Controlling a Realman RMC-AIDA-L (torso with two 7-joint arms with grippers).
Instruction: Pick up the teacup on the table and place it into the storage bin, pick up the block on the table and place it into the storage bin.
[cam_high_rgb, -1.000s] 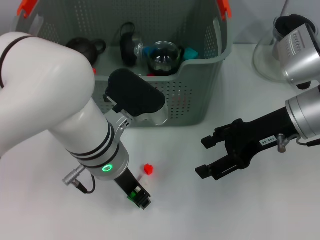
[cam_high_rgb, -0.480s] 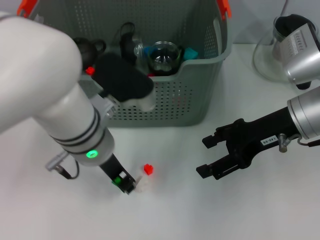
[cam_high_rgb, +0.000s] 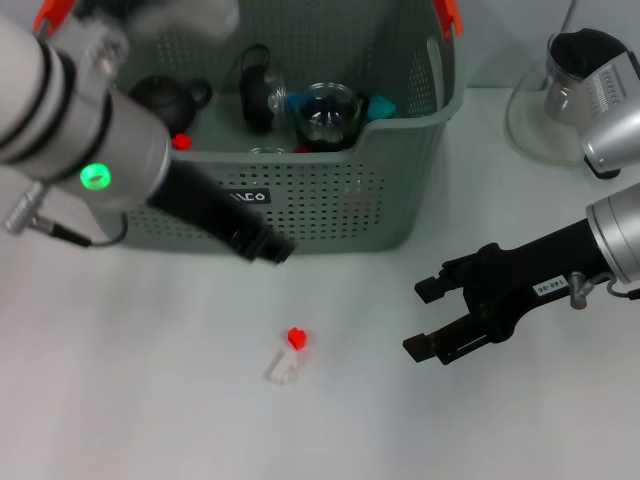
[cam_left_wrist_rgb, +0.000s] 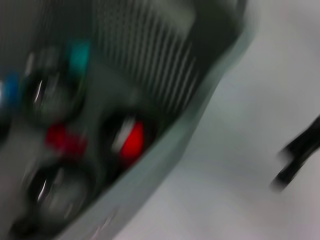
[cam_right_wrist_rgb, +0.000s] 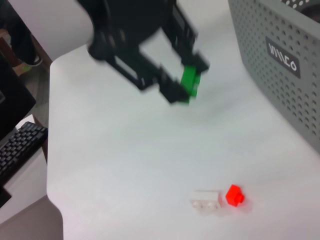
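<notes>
Left tool pinches a green block above the tabletop, beside the storage bin; right tool hovers spread.

The left wrist view is smeared throughout: inside the storage bin red, blue and teal blobs show beside round dark and glass vessels. From the head, the bin's far rim runs off the top edge, and the left gripper's tip is too dark to read against the bin's wall.
</notes>
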